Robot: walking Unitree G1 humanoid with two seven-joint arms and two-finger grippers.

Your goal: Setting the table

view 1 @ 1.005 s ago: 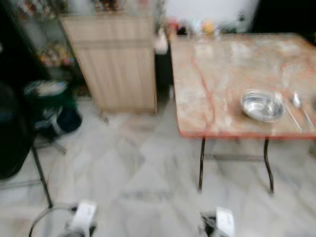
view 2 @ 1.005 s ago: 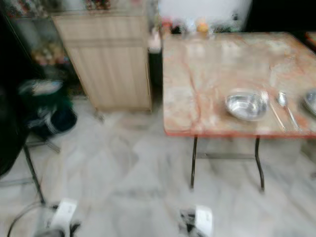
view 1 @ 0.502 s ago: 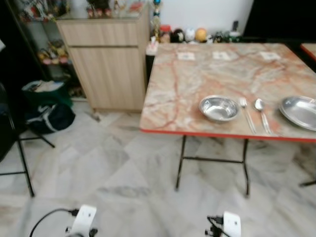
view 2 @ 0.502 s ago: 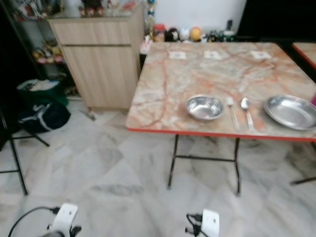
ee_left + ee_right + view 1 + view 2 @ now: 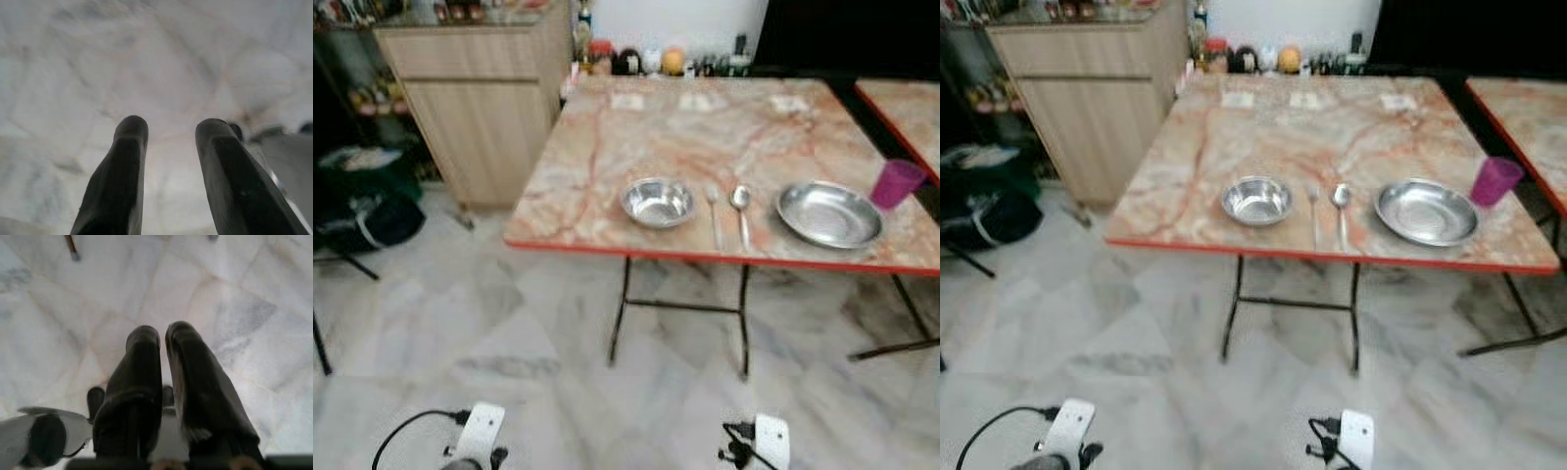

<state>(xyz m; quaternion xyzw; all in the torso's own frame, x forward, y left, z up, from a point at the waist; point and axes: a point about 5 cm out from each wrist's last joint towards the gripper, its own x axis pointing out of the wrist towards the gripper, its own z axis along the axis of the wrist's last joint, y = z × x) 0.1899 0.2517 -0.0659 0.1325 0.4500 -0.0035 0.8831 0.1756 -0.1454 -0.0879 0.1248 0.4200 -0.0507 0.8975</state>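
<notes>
Our left end effector (image 5: 168, 147) hangs over the white marble floor (image 5: 509, 333), fingers spread apart and empty; our right end effector (image 5: 163, 340) hangs likewise, fingers nearly together, empty. Well ahead of both, the orange-veined marble surface (image 5: 1332, 127) carries a round steel bowl (image 5: 1256, 200), fork (image 5: 1314, 213), spoon (image 5: 1341, 204), wide steel plate (image 5: 1427, 211) and purple plastic cup (image 5: 1496, 180).

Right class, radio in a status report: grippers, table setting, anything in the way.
Left gripper open, right gripper nearly shut, both empty over the floor. Bowl, fork, spoon, plate, cup on table. Nothing between robot and table.
</notes>
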